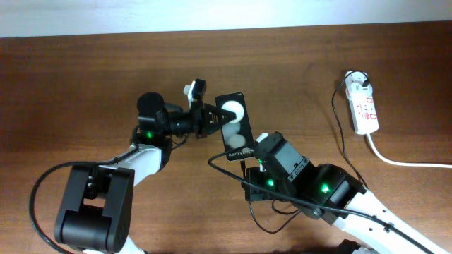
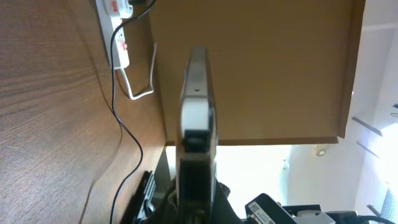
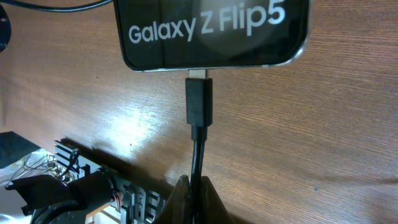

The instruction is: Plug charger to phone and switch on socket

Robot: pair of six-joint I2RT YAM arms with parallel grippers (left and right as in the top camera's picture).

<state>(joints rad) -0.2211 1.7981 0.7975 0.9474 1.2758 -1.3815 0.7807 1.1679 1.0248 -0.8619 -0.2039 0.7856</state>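
The phone (image 1: 236,125) is a black smartphone with two white blobs, held off the table, its screen up in the overhead view. My left gripper (image 1: 216,118) is shut on its left edge. In the left wrist view the phone (image 2: 198,106) shows edge-on between the jaws (image 2: 196,190). My right gripper (image 1: 245,168) is shut on the charger's thin black cable just behind the plug tip (image 3: 199,102). The tip's metal end meets the port in the phone's bottom edge (image 3: 211,31); a sliver of metal still shows. The socket (image 1: 365,107) lies at the far right with the white adapter (image 1: 359,83) plugged in.
The thick white cord (image 1: 399,161) runs from the socket off the right edge. The charger cable (image 1: 335,116) trails from the adapter down to loops (image 1: 282,212) under the right arm. In the left wrist view the socket (image 2: 118,28) and the cable (image 2: 127,130) lie on the wooden table.
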